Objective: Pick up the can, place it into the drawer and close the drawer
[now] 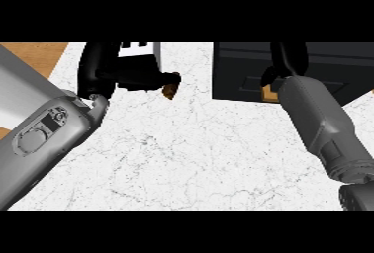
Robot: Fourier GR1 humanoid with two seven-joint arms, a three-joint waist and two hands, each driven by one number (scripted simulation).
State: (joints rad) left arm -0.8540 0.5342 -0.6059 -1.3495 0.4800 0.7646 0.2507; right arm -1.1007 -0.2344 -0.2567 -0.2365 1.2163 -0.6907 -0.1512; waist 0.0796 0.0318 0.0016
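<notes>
- The left robot hand [120, 74], at eleven o'clock, pinches the small brown can [170, 91].
- The can is likely light, hard and slippery, so hold its round sides.
- The right robot hand [286, 59] is at one o'clock; I cannot tell its state.

The counter [197, 148] has a white top of marble look with thin grey veins, and it fills nearly the whole view; at its upper left corner it ends in a slanted edge, beyond which a brown wooden surface [33, 57] shows. On the far right part of the counter stands a black drawer unit [241, 69], cut off by the upper edge of the view. At the far edge left of the middle is a small white and grey box [150, 52], partly hidden, and what it is cannot be told.
</notes>
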